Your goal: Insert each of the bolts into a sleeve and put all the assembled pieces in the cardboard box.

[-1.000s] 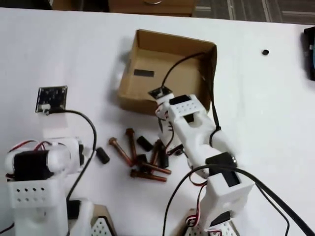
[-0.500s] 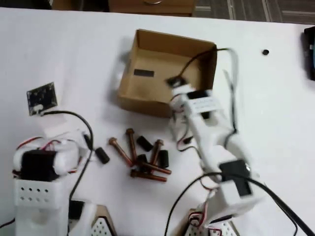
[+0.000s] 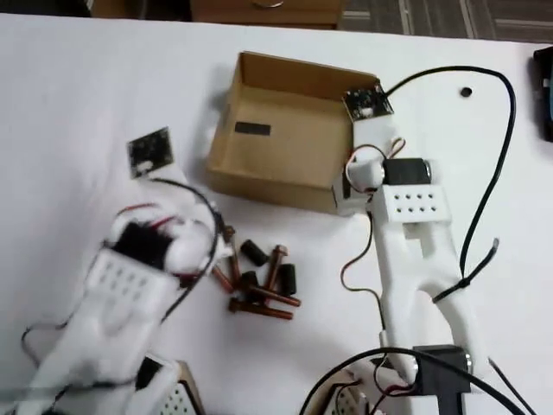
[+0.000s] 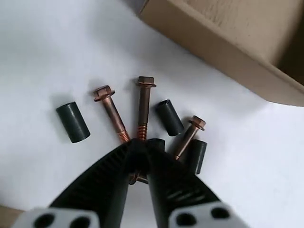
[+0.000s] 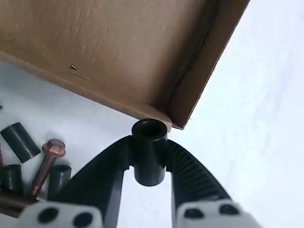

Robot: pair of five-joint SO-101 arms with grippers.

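Observation:
Several copper bolts (image 3: 263, 296) and black sleeves (image 3: 253, 252) lie in a loose pile on the white table in front of the cardboard box (image 3: 259, 186). My left gripper (image 4: 137, 142) hangs shut just above the pile, with nothing seen between its fingers. Close to it lie several bolts (image 4: 144, 107), some sleeves (image 4: 169, 117) and a lone sleeve (image 4: 72, 122) to one side. My right gripper (image 5: 148, 164) is shut on an upright black sleeve (image 5: 149, 152), held beside the front right corner of the box (image 5: 118, 52). In the high view the right arm (image 3: 406, 203) stands by that corner.
The box holds a flat black label (image 3: 252, 128). A small black object (image 3: 467, 91) lies on the table at the far right, and a dark device (image 3: 544, 91) sits at the right edge. Cables (image 3: 492, 173) loop beside the right arm.
The right arm has risen from the pile and swung right and back to the box's front right corner. The left arm has swung right, over the pile.

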